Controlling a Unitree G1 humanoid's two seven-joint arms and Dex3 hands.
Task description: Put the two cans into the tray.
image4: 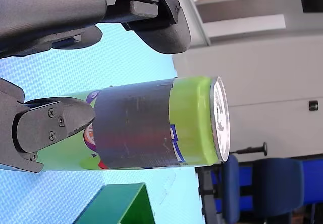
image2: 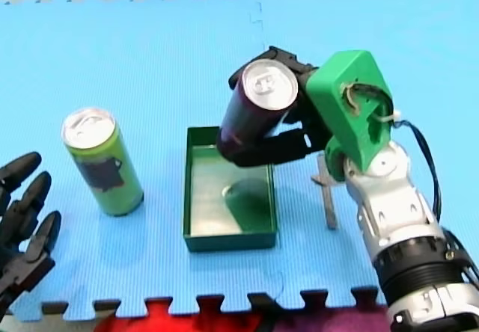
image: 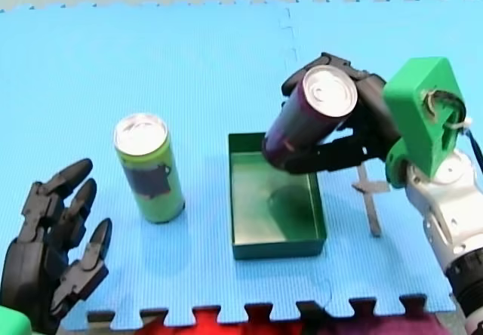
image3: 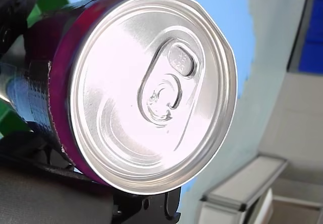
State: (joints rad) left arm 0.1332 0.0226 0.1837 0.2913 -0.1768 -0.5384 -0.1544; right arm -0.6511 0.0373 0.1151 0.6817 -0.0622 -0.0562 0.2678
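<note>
Right hand (image: 367, 124): my fingers (image: 339, 154) grip the tilted purple aluminium can (image: 306, 120) above the green rectangular tray (image: 279, 248).
Left hand (image: 56, 248): empty, near the upright green can (image: 151, 173).

Green can (image4: 192, 123) — fingers (image4: 55, 123) near it, tray corner (image4: 118, 206) beside.

purple can (image: 298, 127): glossy metal, bright silver lid
green can (image: 151, 176): shiny metal, matt grey patch
tray (image: 279, 247): smooth, faintly glossy
mat (image: 151, 63): matt, finely textured foam
</note>
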